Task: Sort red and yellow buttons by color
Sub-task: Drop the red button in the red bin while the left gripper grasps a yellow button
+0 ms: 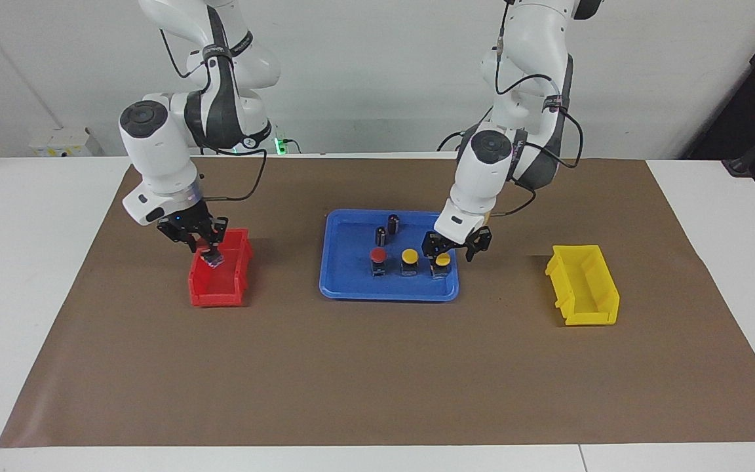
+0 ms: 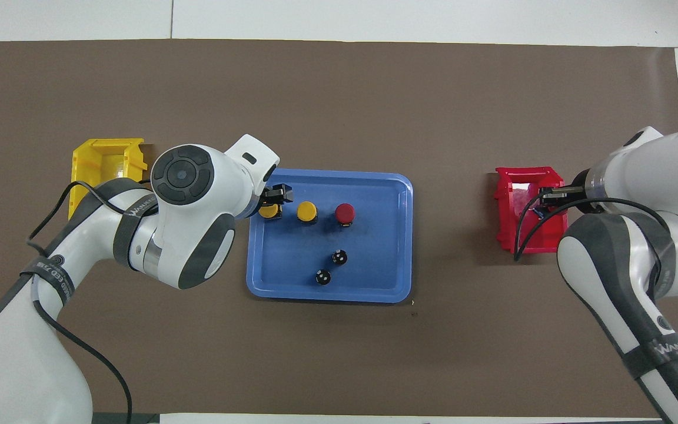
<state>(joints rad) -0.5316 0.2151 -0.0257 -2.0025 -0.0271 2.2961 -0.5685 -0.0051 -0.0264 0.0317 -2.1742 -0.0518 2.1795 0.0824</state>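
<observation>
Two grippers work at once. Left gripper [image 1: 455,245], spread, hangs straight over the yellow button [image 1: 442,261] at the blue tray's [image 1: 351,288] end toward the left arm, cap up, axis vertical. Right gripper [image 1: 204,244] pinches a red button [image 1: 212,258] over the red bin [image 1: 220,292].

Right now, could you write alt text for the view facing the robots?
The right gripper holds a red push-button over the red plastic bin, while the left gripper hangs open above a yellow-capped push-button in the blue plastic tray.
</observation>
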